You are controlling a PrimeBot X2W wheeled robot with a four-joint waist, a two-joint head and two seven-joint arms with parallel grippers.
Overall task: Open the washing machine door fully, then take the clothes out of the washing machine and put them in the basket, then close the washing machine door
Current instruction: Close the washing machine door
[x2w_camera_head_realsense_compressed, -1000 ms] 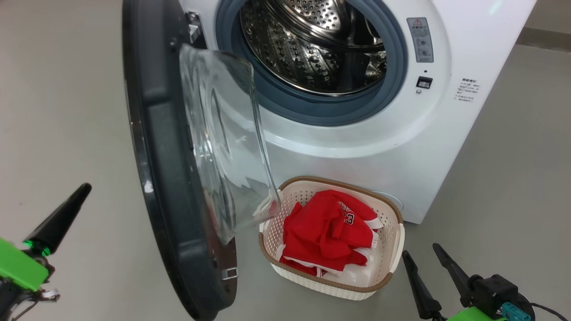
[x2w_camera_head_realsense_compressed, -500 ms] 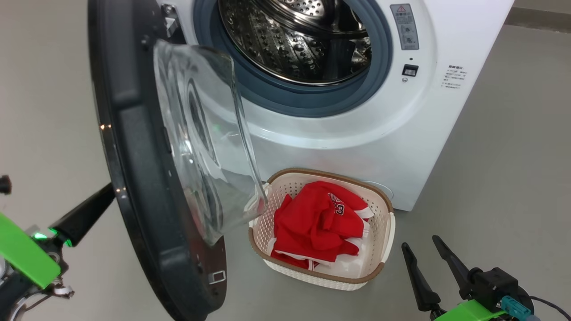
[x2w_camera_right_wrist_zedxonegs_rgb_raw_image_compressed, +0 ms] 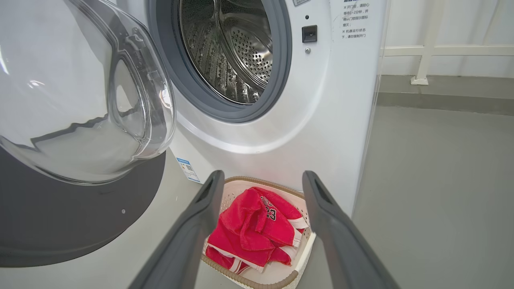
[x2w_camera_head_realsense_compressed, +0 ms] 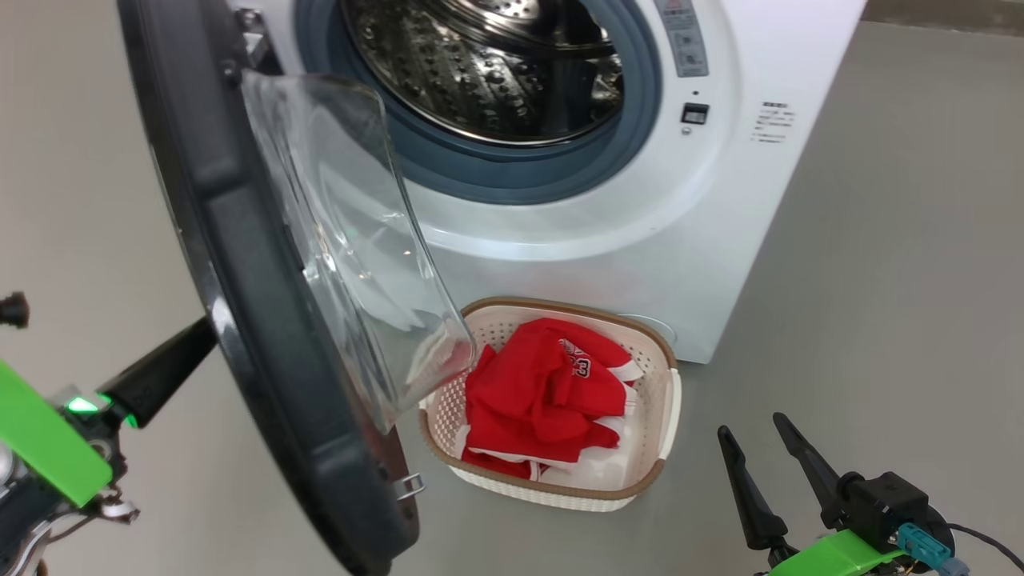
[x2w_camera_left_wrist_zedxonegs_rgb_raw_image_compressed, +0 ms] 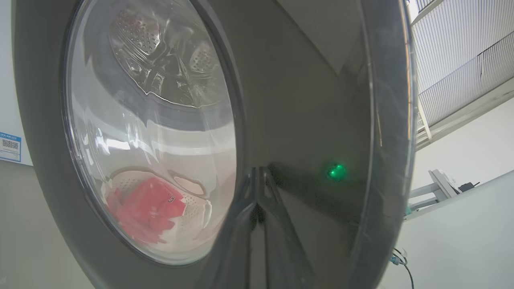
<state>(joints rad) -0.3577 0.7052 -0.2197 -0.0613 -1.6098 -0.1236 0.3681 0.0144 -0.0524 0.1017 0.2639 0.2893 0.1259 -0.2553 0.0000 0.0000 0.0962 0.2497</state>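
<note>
Treat the washing machine door (x2w_camera_head_realsense_compressed: 232, 240), standing open left of the basket (x2w_camera_head_realsense_compressed: 650, 354), as rigid, heavy and freely hinged: push its slippery black rim, not the glass, with the left claw (x2w_camera_left_wrist_zedxonegs_rgb_raw_image_compressed: 257, 173), fingers pressed together; the right claw (x2w_camera_head_realsense_compressed: 752, 426) hangs spread, empty.

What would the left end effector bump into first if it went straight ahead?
The door. The left end effector points right at its shiny black outside rim, and looks very close to it or already touching.

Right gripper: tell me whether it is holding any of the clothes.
No: the right gripper stands open and empty, and the clothes lie in the basket beyond it.
</note>
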